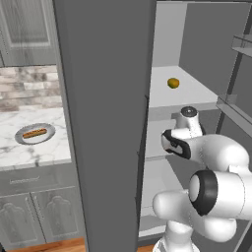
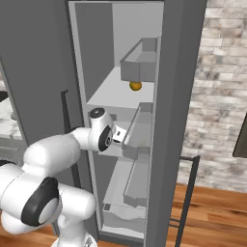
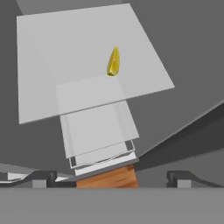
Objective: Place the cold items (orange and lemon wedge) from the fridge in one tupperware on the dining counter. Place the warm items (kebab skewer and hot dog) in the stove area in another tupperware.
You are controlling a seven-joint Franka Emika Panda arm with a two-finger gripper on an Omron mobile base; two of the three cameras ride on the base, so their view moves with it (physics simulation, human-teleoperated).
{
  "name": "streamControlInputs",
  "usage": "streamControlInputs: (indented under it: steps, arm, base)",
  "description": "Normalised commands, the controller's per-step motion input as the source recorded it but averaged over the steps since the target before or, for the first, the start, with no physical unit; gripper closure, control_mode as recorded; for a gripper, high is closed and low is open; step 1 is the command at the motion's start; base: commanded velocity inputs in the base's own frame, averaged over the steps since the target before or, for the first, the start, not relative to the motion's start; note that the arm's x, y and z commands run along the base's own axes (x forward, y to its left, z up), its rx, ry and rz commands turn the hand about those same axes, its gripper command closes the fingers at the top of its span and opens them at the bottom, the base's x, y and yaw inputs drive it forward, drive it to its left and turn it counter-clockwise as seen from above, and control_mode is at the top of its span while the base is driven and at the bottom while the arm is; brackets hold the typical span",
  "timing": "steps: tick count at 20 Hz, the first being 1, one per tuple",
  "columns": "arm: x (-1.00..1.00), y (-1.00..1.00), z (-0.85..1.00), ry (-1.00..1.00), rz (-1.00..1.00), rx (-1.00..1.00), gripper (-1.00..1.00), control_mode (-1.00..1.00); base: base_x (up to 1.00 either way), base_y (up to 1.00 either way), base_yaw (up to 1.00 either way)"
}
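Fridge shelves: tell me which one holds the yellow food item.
The upper shelf holds the lemon wedge; the shelves below it look bare.

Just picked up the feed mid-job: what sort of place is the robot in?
A kitchen, by the look of it: an open fridge with pale shelves holding a lemon wedge, beside a marble counter with a hot dog on a plate.

Fridge [image 1: 103,123] door edge stays clear of the hot dog [image 1: 34,133] plate's rim.
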Motion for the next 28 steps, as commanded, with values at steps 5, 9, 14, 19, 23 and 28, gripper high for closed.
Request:
streamControlInputs:
  steps: [5, 9, 14, 19, 23, 28]
  arm:
    - [0.15, -0.08, -0.17, 0.00, -0.02, 0.00, -1.00, -1.00]
    - [0.17, -0.06, -0.19, 0.00, -0.02, -0.01, -1.00, -1.00]
    - [0.16, -0.08, -0.27, -0.01, 0.00, -0.03, -1.00, -1.00]
    - [0.26, -0.16, -0.16, 0.00, 0.00, 0.00, -1.00, -1.00]
    - [0.30, -0.15, -0.15, 0.00, 0.00, 0.00, -1.00, -1.00]
    - [0.33, -0.10, -0.15, 0.00, 0.00, 0.00, -1.00, -1.00]
  base:
    - [0.00, 0.00, 0.00]
    - [0.00, 0.00, 0.00]
    - [0.00, 0.00, 0.00]
    - [0.00, 0.00, 0.00]
    - [0.00, 0.00, 0.00]
    - [0.00, 0.00, 0.00]
